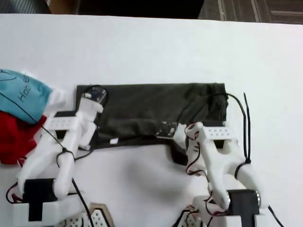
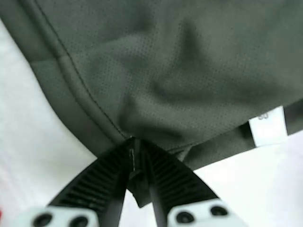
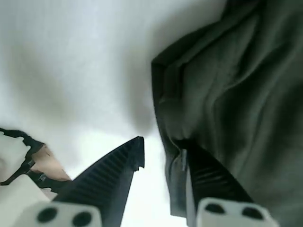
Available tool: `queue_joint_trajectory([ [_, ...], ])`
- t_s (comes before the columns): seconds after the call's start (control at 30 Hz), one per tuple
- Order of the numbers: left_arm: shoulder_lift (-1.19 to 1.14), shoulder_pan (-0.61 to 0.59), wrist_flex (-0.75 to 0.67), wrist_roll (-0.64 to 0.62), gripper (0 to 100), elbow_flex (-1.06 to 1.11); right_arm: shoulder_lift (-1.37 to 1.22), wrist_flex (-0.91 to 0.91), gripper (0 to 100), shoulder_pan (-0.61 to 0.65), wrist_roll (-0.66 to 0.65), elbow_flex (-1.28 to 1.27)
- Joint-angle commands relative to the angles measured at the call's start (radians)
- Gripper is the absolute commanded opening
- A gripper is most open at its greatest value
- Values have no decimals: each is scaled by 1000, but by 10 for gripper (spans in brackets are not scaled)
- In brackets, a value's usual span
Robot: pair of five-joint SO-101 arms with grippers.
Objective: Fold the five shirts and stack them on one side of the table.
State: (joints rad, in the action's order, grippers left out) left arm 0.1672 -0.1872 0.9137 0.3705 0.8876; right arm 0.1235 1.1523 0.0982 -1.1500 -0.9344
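A dark green shirt [image 1: 147, 111] lies folded mid-counter [image 1: 156, 52]. The left jaws are clamped on its near edge. The right jaws stand apart astride that edge. A blue shirt [image 1: 21, 94] and a red shirt [image 1: 16, 135] are heaped at the counter's left edge.
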Motion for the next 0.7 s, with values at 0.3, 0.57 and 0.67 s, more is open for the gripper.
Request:
queue_joint_trajectory([
  [0.3, -6, -12, -18, -3, 25, -7, -93, -5, 20, -35, -5, 117],
  [0.57, -8, -12, -20, -3, 25, -7, -93, 254, 20, -33, -9, 400],
  [0.67, -8, -12, -20, -2, 25, -7, -97, 331, 20, -33, -9, 540],
])
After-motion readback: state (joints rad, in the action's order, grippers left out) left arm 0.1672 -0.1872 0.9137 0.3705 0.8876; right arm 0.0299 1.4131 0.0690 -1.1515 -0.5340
